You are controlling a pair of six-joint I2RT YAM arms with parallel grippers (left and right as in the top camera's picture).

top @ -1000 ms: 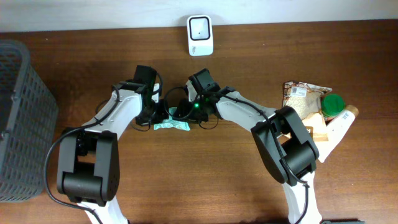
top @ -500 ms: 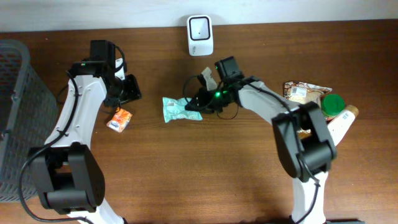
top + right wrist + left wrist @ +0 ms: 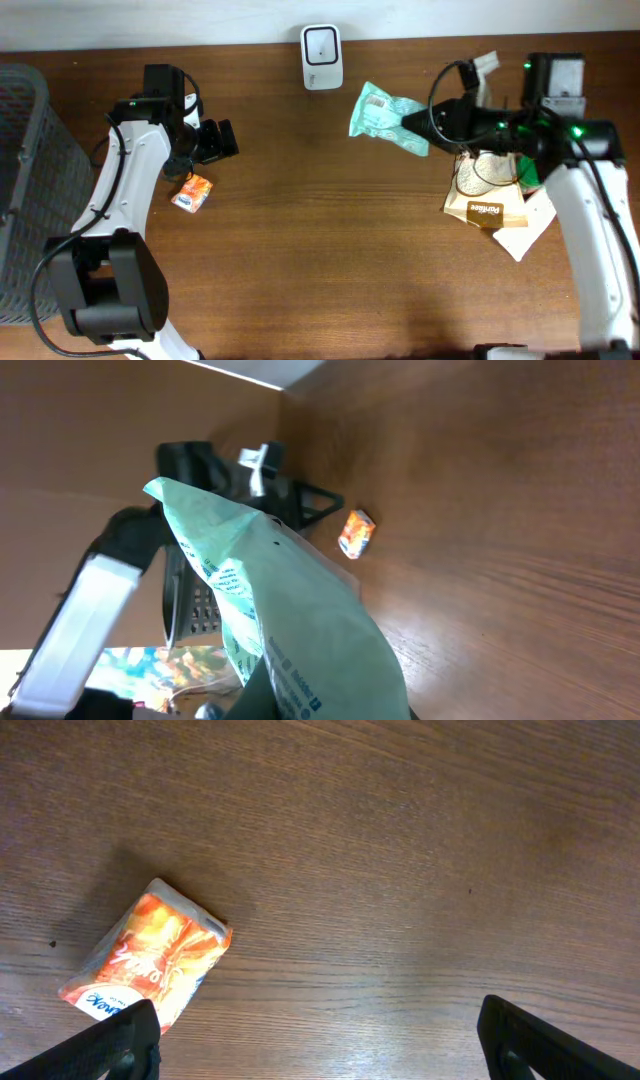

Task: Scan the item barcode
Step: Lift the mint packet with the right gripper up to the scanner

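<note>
My right claw (image 3: 428,122) grips a green packet (image 3: 380,108) just right of the scanner (image 3: 322,57); I should turn its barcode squarely toward the scanner. My left claw (image 3: 222,140) hangs open.

There are two robot arms, a left arm (image 3: 125,190) and a right arm (image 3: 600,230), over one wooden table (image 3: 320,290), with one white barcode scanner (image 3: 321,57) and one grey mesh basket (image 3: 30,180). Apart from the heap there are two packets: one mint-green pouch (image 3: 383,113) and one small orange sachet (image 3: 192,192). The heap shows at least one brown packet (image 3: 487,208) and one white item (image 3: 530,228), the rest too hidden to count
</note>
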